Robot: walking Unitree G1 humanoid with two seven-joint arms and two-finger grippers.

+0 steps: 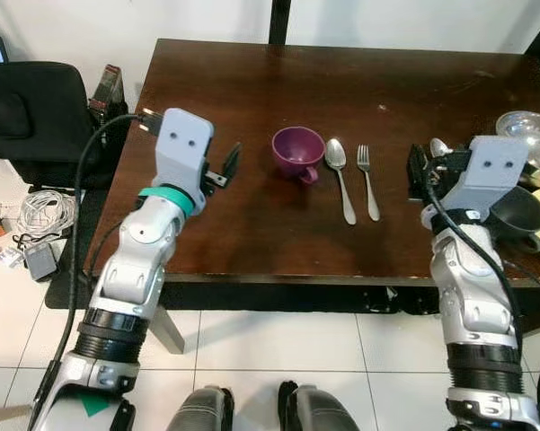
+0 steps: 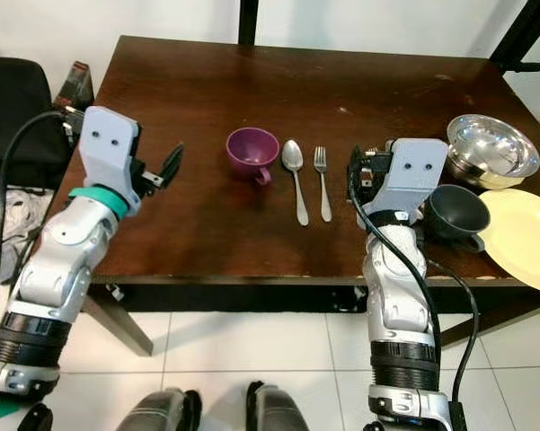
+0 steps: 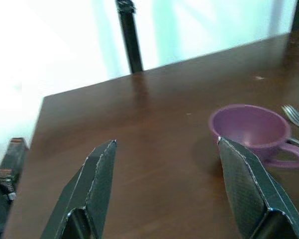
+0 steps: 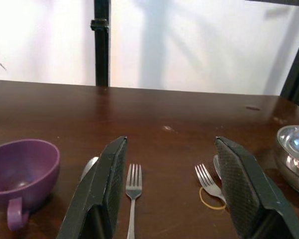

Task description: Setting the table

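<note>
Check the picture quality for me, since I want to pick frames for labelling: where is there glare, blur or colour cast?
Left wrist view: soft and slightly blurred, with a blown-out wall tinted cyan behind the purple cup. Right wrist view: sharper, wall bright but not tinted, fork crisp. Right eye view: bright highlights on the steel bowl; table evenly lit.

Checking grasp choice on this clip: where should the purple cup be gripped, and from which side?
Grip the purple cup across its rim and wall, coming from the robot's left with the open left gripper. It stands upright, its handle points toward the robot and the spoon lies close on its right, so the left side is freest.
</note>
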